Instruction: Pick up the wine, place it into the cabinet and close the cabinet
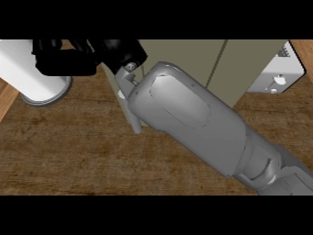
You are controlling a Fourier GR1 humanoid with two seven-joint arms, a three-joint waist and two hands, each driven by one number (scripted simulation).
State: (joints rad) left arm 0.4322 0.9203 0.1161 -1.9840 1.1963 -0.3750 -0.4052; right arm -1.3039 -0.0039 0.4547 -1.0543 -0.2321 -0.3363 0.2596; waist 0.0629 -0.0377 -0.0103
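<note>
At the top left, the right hand (84, 55) reaches from its long grey arm (199, 124). I cannot tell if it is open or shut. It sits by the cabinet (240, 59) door edge. No wine shows. A white round thing (30, 78) stands at the left on the brown surface (84, 156).

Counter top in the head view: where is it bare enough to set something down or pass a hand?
Bare counter runs along the near edge, left of the right forearm. A smaller patch lies between that forearm and the white appliance. It is crowded at the far left, where the right hand meets the cabinet door beside a white cylinder.
</note>
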